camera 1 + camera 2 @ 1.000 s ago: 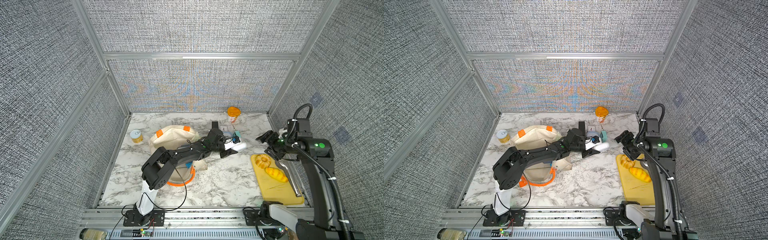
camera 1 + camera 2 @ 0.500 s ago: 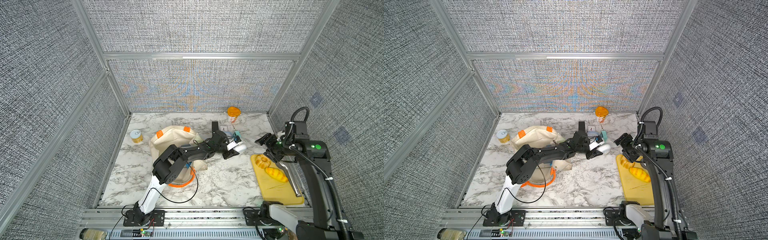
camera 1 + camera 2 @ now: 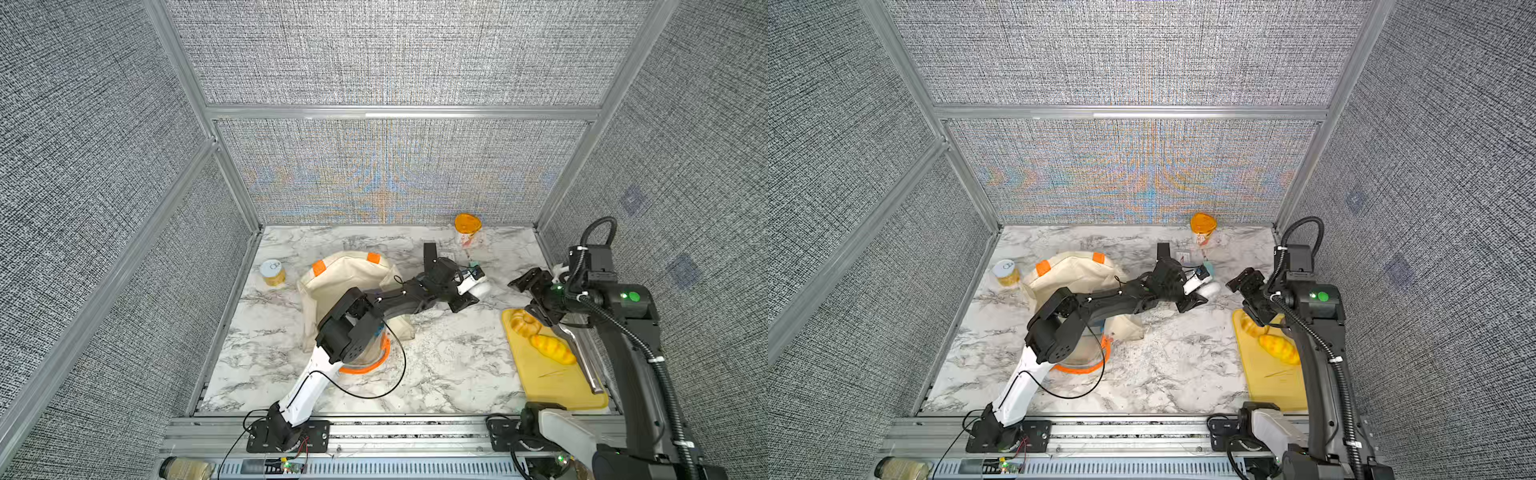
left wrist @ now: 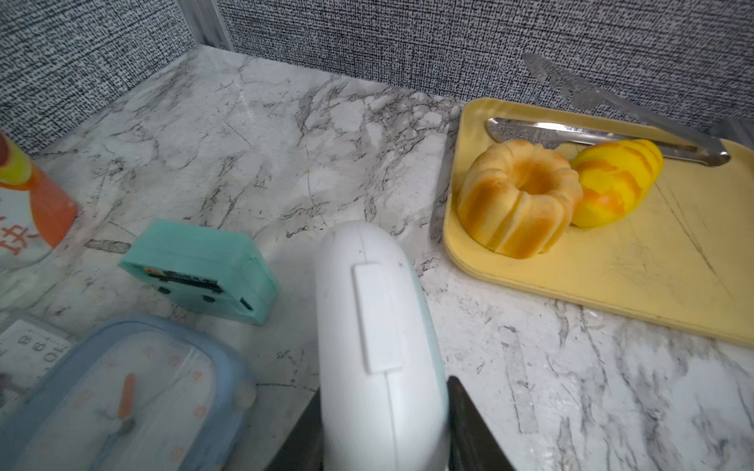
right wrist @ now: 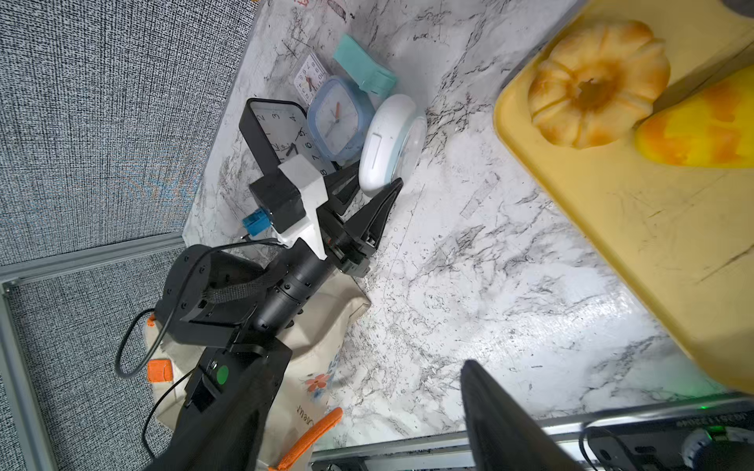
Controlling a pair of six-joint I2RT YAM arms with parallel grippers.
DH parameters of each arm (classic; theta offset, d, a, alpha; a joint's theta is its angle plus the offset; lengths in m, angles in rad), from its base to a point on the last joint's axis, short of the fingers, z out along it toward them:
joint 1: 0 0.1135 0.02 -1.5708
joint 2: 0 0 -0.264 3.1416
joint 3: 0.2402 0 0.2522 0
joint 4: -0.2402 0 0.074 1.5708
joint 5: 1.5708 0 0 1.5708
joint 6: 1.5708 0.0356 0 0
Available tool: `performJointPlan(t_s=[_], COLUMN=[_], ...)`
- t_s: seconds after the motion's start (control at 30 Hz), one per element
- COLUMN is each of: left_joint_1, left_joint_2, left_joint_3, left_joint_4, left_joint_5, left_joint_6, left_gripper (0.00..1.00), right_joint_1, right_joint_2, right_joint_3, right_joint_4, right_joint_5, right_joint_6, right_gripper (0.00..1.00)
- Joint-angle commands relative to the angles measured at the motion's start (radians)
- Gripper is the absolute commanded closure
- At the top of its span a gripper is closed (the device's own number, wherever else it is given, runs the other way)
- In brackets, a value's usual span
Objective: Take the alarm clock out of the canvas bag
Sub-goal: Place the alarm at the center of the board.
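My left gripper point(image 3: 468, 292) point(image 3: 1198, 294) point(image 4: 385, 412) point(image 5: 373, 183) is shut on a round white alarm clock point(image 3: 477, 286) point(image 3: 1207, 287) point(image 4: 375, 318) point(image 5: 387, 138), one black finger on each side of it. It holds the clock low over the marble, outside the canvas bag point(image 3: 345, 282) point(image 3: 1073, 274) point(image 5: 326, 322), which lies slumped to the left under the left arm. My right gripper point(image 3: 528, 297) point(image 3: 1246, 297) point(image 5: 367, 428) hangs open and empty to the right of the clock, over the far end of the yellow tray.
Other clocks crowd beside the white one: blue point(image 4: 122, 391) point(image 5: 336, 118), teal point(image 4: 204, 265) point(image 5: 363, 67), black square point(image 5: 277, 130). A yellow tray point(image 3: 552, 382) point(image 4: 653, 277) at the right carries a ring cake point(image 4: 518, 195), a yellow bun point(image 4: 612, 179) and tongs point(image 4: 591, 136). Orange-lidded cup point(image 3: 467, 228); jar point(image 3: 272, 272).
The left arm has stretched out flatter, its elbow sinking, while the white clock stayed in its grip near the other clocks. The right gripper has sunk a little.
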Motion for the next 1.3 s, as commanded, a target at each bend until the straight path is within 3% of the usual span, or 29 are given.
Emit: performJointPlan(t_s=[0.0,0.23,0.47,0.7,1.27], left_joint_1=[0.001,0.003,0.005,0.006,0.011], left_joint_2=[0.008,0.021,0.018,0.013,0.014], left_joint_3=[0.006,0.010,0.014,0.020,0.033], left_joint_4=[0.005,0.021,0.024,0.020,0.037], left_joint_5=[-0.017,-0.009,-0.028,-0.049,-0.066], left_joint_6=[-0.010,-0.029,-0.035,-0.021,-0.028], left_gripper=[0.66,0.62,0.46,0.35,0.35], right_joint_1=[0.001,0.001,0.001,0.001,0.001], right_joint_2=[-0.005,-0.007,-0.008,-0.010,-0.022], right_joint_3=[-0.003,-0.002,-0.006,-0.003,-0.014], right_joint_4=[0.003,0.002,0.009,0.007,0.006], right_joint_5=[-0.008,-0.006,-0.011,-0.014,-0.016], right_joint_6=[0.008,0.010,0.015,0.014,0.019], right_gripper=[0.23,0.23,0.24,0.24,0.24])
